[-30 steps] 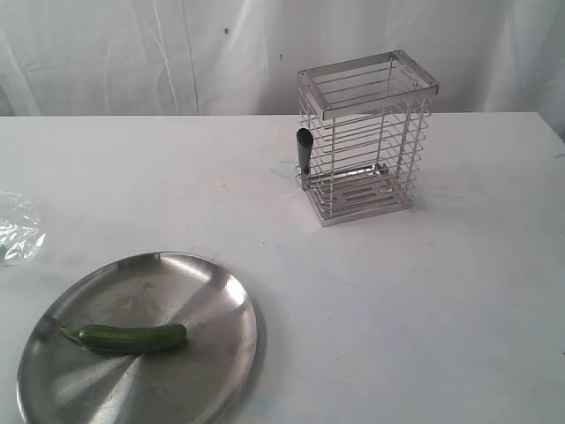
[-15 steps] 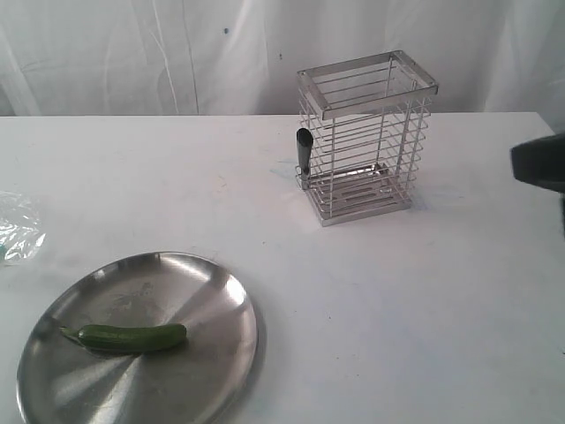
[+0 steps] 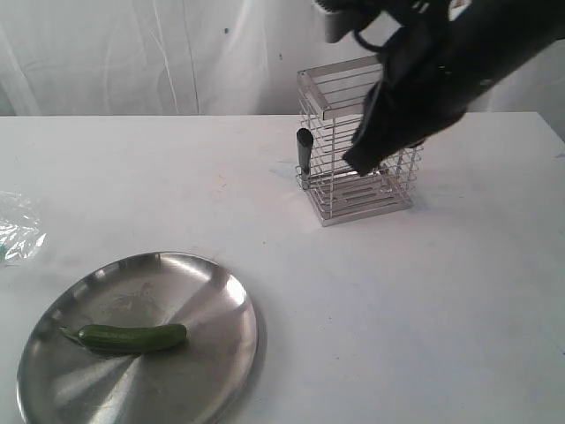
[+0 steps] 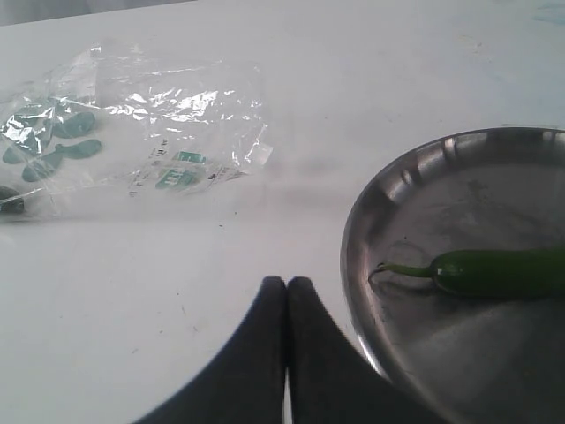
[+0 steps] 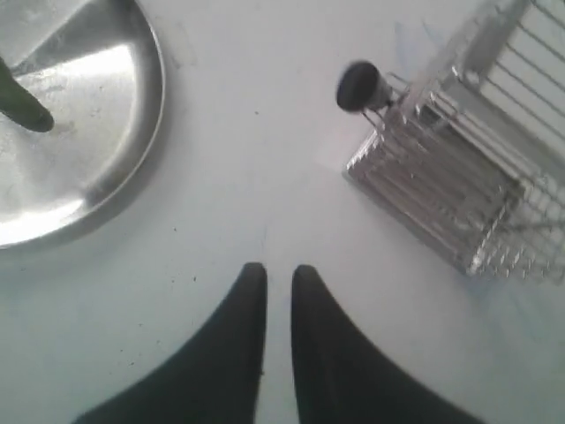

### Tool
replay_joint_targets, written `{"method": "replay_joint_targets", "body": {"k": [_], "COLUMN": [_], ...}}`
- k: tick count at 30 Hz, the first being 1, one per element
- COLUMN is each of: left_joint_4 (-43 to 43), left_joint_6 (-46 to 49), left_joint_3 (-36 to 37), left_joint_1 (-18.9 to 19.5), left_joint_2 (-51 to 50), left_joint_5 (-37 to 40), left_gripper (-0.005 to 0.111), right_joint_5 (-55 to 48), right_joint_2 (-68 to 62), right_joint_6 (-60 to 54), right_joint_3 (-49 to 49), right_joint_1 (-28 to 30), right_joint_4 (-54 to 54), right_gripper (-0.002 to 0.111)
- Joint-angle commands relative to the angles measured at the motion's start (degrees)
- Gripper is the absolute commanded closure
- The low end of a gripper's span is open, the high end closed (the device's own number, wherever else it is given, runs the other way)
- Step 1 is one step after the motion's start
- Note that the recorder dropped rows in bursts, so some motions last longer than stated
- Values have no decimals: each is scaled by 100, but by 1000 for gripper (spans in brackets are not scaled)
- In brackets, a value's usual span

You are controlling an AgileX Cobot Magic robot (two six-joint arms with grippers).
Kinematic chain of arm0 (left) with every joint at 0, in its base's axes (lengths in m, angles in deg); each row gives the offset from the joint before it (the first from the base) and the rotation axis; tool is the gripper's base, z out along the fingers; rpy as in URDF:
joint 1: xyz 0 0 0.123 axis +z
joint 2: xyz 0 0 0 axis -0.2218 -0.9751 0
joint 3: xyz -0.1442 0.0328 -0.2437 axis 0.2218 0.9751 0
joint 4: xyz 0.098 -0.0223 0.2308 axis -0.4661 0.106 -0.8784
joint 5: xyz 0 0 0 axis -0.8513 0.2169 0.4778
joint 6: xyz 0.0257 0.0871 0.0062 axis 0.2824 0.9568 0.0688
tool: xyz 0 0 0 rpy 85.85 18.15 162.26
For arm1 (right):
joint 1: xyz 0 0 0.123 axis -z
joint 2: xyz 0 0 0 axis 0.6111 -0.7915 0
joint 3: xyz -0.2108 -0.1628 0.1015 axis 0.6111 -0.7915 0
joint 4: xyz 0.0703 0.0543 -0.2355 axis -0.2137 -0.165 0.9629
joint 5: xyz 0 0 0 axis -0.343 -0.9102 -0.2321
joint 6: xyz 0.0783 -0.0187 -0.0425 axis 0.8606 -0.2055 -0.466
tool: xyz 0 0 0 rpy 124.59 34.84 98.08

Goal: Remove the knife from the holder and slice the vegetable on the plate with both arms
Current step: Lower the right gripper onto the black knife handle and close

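The knife's black handle [image 3: 304,150] sticks up on the outside of the wire holder [image 3: 328,196] at its left face; the blade is hidden. The round handle end [image 5: 357,86] shows beside the holder [image 5: 459,185] in the right wrist view. My right arm sweeps blurred across the holder's front, with its gripper [image 3: 357,163] low near the handle. The right gripper [image 5: 279,272] is open by a narrow gap and holds nothing. The green vegetable [image 3: 132,336] lies on the steel plate [image 3: 207,291]. My left gripper [image 4: 286,283] is shut and empty beside the plate [image 4: 415,194], near the vegetable's [image 4: 494,271] stem.
A crumpled clear plastic bag [image 3: 18,231] with green print lies at the table's left edge, also seen as the bag [image 4: 132,124] in the left wrist view. A white curtain hangs behind the table.
My right arm has swung in from the right edge and now covers the upper right of the holder. Plate, vegetable and knife have not moved.
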Motion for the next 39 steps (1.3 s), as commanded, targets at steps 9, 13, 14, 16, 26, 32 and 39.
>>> {"method": "replay_joint_targets", "body": {"k": [9, 13, 14, 16, 26, 32, 39], "left_joint_4": [10, 10, 10, 10, 10, 10, 10], "left_joint_6": [-53, -53, -53, -53, -53, -53, -53], "left_joint_3": [25, 25, 25, 25, 25, 25, 25], "left_joint_1": [-36, -36, -36, -36, -36, -36, -36], "left_joint_2": [29, 29, 29, 29, 29, 29, 29], "left_joint_5": [3, 3, 3, 3, 3, 3, 3], "left_gripper": [107, 107, 107, 107, 107, 107, 107], "right_joint_5": [746, 564, 510, 397, 288, 321, 400], "right_joint_2": [-1322, -1705, -1799, -1948, -2264, -2366, -2466], "right_joint_6": [1384, 1565, 1565, 1565, 1720, 1667, 1679], "right_joint_3": [1150, 1497, 1573, 1681, 1793, 1793, 1802], "right_joint_1": [-234, -255, -255, -255, -255, -255, -255], "right_joint_4": [447, 505, 548, 680, 1024, 1024, 1024], "right_gripper": [57, 57, 57, 57, 58, 61, 70]}}
